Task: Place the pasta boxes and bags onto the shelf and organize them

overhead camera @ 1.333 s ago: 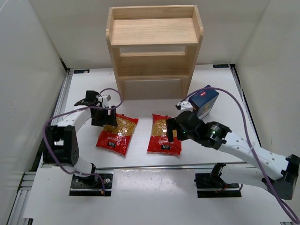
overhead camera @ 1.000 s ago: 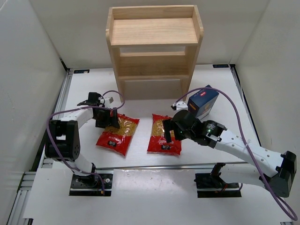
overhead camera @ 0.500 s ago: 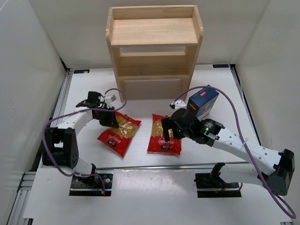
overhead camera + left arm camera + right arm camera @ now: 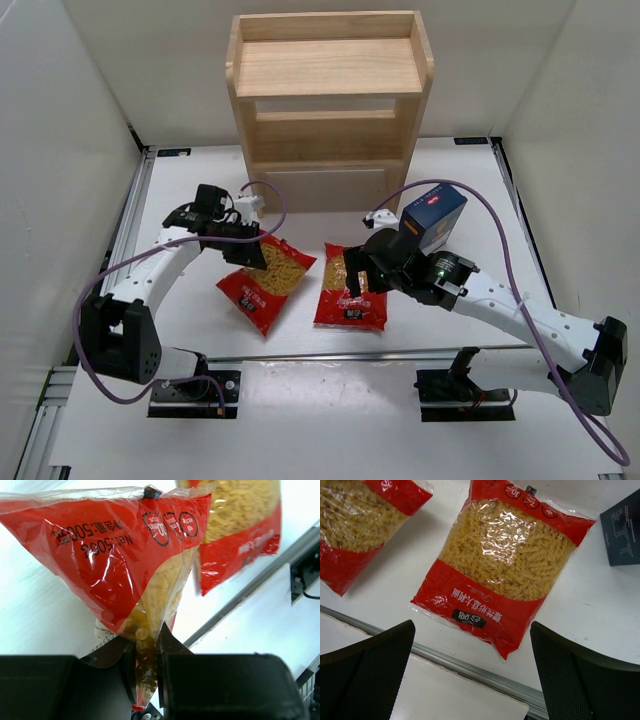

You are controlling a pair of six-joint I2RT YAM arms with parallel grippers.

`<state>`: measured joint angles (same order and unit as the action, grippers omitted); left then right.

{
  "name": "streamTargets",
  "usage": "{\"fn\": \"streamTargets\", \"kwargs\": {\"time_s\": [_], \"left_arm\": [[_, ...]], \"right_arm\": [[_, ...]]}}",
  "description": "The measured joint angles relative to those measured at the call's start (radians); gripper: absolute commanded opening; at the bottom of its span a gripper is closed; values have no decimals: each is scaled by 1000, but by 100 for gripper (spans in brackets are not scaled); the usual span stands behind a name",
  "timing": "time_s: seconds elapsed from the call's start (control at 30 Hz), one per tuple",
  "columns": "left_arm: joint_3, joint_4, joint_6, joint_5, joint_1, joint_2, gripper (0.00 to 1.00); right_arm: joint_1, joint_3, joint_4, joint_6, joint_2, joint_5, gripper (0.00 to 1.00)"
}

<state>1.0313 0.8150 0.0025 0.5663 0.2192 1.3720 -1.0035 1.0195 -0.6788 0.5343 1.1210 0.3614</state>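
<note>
The shelf (image 4: 330, 68) stands bare on all three tiers, with every package on the table (image 4: 470, 165) in front of it, so the job looks barely begun. The left gripper (image 4: 145, 647) is clamped on the edge of one red bag (image 4: 268, 280), which lies askew left of centre. In the wrist view the plastic bunches between the jaws, though it is hard to tell whether the bag's far end has cleared the surface. The right gripper (image 4: 470, 630) hangs with its jaws spread wide and empty over the second bag (image 4: 502, 565), which lies flat near the table's front rail. The blue pasta box (image 4: 432, 218) stands untouched to the right, near the shelf's foot. By this evidence all three packages have yet to be shelved, and the first lift is only getting under way.
</note>
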Motion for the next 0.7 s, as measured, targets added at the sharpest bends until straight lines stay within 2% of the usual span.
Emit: {"fn": "streamTargets", "kwargs": {"time_s": [0.13,0.37,0.57,0.7], "left_arm": [[64,33,0,5,27,-4,11],[284,58,1,21,43,-19,11],[570,91,1,50,95,-10,11],[771,50,0,95,122,3,11]], "right_arm": [[0,0,-1,17,-3,23,100],[0,-1,-2,63,-78,93,100],[0,-4,-3,101,-126,145,100],[0,-19,-3,124,-142,169,100]]}}
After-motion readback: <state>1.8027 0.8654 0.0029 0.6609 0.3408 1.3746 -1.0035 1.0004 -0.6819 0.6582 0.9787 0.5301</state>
